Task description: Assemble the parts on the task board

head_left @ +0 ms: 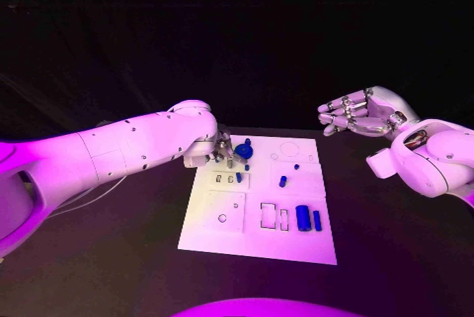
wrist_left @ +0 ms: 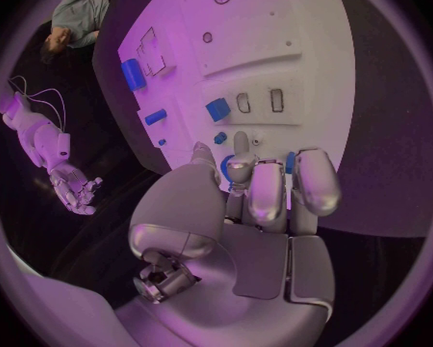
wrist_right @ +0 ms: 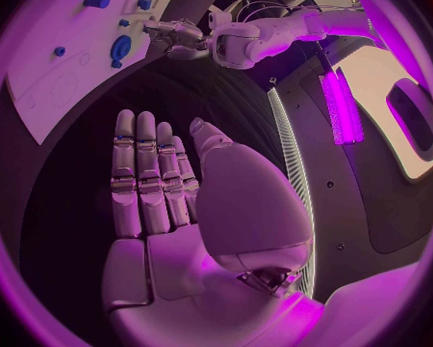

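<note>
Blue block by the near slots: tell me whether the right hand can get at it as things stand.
Probably yes. The right hand hangs open and empty beyond the board's far right corner, and the blue block lies uncovered near the board's right edge. The left hand is busy at the far left.

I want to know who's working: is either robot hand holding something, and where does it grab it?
The left hand hovers by the round blue part, not touching or gripping it. The right hand holds nothing.
</note>
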You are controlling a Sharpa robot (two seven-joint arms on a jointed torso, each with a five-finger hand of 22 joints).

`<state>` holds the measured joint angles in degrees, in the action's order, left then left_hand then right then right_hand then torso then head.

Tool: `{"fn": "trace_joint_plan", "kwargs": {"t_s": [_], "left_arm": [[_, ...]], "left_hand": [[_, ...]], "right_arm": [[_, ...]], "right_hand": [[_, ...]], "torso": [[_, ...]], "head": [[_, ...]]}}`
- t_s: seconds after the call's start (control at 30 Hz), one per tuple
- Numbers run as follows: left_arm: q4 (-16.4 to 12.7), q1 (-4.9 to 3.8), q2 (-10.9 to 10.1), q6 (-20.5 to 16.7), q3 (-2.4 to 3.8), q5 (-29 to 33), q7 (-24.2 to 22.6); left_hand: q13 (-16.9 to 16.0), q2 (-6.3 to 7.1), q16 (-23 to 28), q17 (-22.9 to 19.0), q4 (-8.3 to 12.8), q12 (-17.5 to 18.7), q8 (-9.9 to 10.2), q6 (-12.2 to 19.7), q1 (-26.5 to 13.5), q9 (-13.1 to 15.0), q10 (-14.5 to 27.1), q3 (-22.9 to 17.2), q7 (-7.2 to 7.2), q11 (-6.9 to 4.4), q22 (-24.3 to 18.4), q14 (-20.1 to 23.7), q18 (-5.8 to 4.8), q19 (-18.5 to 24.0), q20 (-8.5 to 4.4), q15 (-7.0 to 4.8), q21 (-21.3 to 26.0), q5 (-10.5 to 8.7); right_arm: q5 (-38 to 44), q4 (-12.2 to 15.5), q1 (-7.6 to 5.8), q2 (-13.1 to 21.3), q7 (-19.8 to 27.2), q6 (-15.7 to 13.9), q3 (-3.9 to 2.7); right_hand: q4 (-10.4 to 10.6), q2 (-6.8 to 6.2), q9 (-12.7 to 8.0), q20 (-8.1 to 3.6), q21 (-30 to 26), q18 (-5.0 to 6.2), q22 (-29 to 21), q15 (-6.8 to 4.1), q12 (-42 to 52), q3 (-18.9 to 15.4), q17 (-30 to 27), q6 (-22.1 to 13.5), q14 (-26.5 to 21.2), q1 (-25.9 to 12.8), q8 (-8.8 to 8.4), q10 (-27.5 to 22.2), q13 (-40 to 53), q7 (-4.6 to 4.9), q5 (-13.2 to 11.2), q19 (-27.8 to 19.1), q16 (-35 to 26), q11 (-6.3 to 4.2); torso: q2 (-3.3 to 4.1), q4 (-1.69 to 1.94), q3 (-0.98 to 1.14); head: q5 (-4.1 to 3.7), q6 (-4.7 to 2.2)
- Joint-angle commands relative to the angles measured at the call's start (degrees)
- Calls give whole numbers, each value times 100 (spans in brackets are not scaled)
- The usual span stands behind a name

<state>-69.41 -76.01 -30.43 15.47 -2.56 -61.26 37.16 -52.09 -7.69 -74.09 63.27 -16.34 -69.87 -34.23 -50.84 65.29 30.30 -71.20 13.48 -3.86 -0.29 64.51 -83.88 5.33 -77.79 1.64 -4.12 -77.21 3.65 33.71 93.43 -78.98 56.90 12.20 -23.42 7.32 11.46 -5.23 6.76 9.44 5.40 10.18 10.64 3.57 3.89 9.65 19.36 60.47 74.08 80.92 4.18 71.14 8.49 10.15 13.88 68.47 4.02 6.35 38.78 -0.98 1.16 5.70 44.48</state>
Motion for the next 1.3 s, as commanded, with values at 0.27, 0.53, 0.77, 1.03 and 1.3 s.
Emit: {"fn": "trace_joint_plan", "kwargs": {"t_s": [0.27,0.53,0.77,1.03,1.3], "left_arm": [[-7,37,29,336,0,23,3],[-16,72,50,431,-1,26,11],[-53,87,62,526,-2,67,16],[-32,89,68,570,-4,103,20],[-33,90,91,546,-5,194,15]], "left_hand": [[-14,34,16,-10,13,1,39,40,90,25,29,-66,-1,-2,9,-87,-22,44,17,16,21,11],[-9,51,17,-12,14,5,41,39,96,32,31,-67,-1,-2,6,-86,-21,46,19,16,22,9],[-15,58,16,-11,14,2,42,38,101,36,28,-69,-2,-2,10,-86,-22,45,20,17,20,9],[-11,59,17,-12,13,5,43,38,102,38,31,-72,-2,-1,12,-86,-22,44,20,17,20,9],[-15,32,14,-13,14,8,54,34,149,66,29,-129,-2,-1,16,-85,-23,46,27,18,19,15]], "right_arm": [[41,-25,13,-47,-22,-47,-2],[40,-36,20,-64,-23,-44,-2],[28,-54,28,-88,-19,-40,-2],[6,-69,43,-119,-25,-28,-1],[-2,-91,51,-151,-33,-16,-1]], "right_hand": [[-42,31,-11,33,-41,40,-21,-6,-11,15,-6,-38,-49,-10,-22,-33,-10,8,91,-18,-23,-1],[-42,31,-11,33,-41,40,-21,-6,-11,15,-6,-38,-49,-10,-22,-33,-10,8,92,-18,-23,-1],[-42,31,-11,33,-41,40,-21,-6,-11,15,-6,-38,-49,-10,-22,-33,-10,8,92,-18,-23,-1],[-41,31,-12,33,-42,40,-27,-6,-10,16,-6,-39,-51,-13,-21,-34,-10,9,112,-17,-22,0],[-41,31,-12,33,-42,40,-27,-6,-10,16,-6,-39,-51,-13,-21,-34,-10,9,112,-17,-22,0]], "torso": [[-3,0,3],[0,1,4],[-3,-2,9],[-6,-7,10],[-2,-3,7]], "head": [[17,26],[20,40],[30,37],[65,66],[36,46]]}}
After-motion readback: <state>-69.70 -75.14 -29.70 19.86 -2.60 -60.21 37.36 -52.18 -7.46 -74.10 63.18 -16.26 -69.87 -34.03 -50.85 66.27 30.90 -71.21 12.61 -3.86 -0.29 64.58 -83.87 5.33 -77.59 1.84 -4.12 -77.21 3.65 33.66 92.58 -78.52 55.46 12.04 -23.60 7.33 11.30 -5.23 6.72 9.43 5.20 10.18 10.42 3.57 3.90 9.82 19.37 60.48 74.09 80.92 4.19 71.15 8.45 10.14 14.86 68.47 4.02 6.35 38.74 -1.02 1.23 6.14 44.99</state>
